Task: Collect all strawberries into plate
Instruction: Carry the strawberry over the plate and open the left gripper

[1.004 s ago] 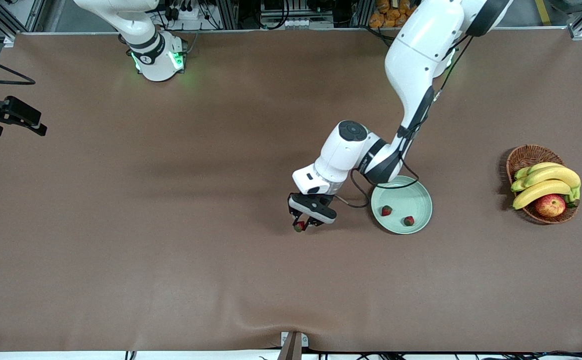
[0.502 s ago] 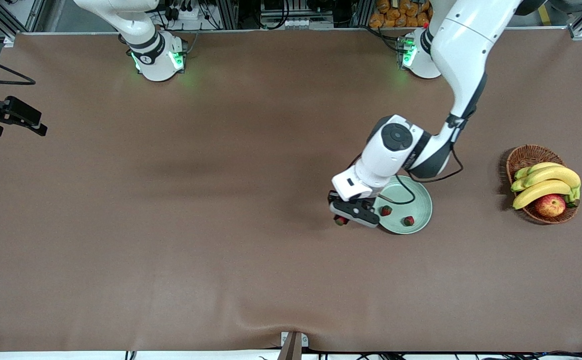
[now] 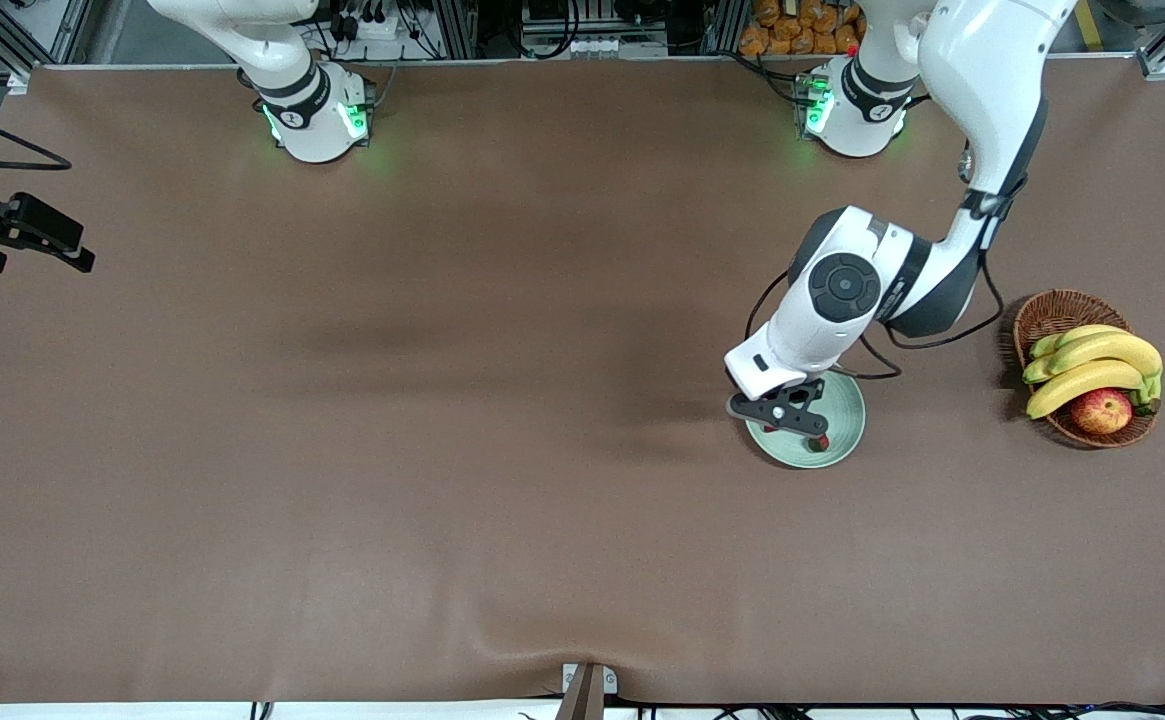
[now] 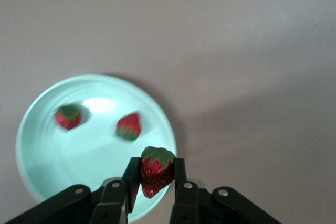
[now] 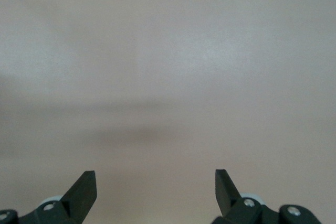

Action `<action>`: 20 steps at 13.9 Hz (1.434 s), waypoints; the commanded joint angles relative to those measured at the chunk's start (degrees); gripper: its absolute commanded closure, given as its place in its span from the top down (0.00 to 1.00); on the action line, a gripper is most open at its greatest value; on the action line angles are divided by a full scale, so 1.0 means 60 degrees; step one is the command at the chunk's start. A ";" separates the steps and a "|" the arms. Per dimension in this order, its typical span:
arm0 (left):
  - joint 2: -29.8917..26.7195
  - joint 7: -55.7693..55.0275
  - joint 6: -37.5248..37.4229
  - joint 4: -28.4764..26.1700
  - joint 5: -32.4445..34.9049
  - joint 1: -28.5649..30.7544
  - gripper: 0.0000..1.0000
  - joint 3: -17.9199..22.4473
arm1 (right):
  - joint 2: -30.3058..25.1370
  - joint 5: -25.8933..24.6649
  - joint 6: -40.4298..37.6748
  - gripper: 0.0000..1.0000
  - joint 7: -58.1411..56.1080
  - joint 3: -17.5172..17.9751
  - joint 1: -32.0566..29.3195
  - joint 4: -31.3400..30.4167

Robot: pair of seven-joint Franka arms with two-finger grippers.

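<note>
My left gripper (image 4: 156, 165) is shut on a red strawberry (image 4: 155, 178) with a green cap, held between both fingers. In the front view the left gripper (image 3: 782, 413) hangs over the pale mint-green plate (image 3: 848, 428), on the side toward the right arm's end. Two more strawberries (image 4: 68, 117) (image 4: 128, 126) lie inside the plate (image 4: 79, 156), apart from each other. Both of them (image 3: 820, 441) peek out below the gripper in the front view. My right gripper (image 5: 156, 182) stands open over bare brown table and holds nothing; that arm waits.
A brown wicker basket (image 3: 1050, 312) with bananas (image 3: 1092, 362) and a red-yellow apple (image 3: 1102, 410) stands toward the left arm's end of the table, beside the plate. A brown mat (image 3: 442, 450) covers the table.
My left gripper has carried the strawberry sideways from the bare mat toward the left arm's end, and it is now over the plate. The right arm has not moved.
</note>
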 commanded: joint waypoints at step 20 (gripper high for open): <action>0.0479 -0.0014 -0.0208 0.0803 0.0206 0.1356 1.00 0.0069 | 0.0162 -0.0030 -0.0163 1.00 0.0007 -0.0001 0.0039 0.0224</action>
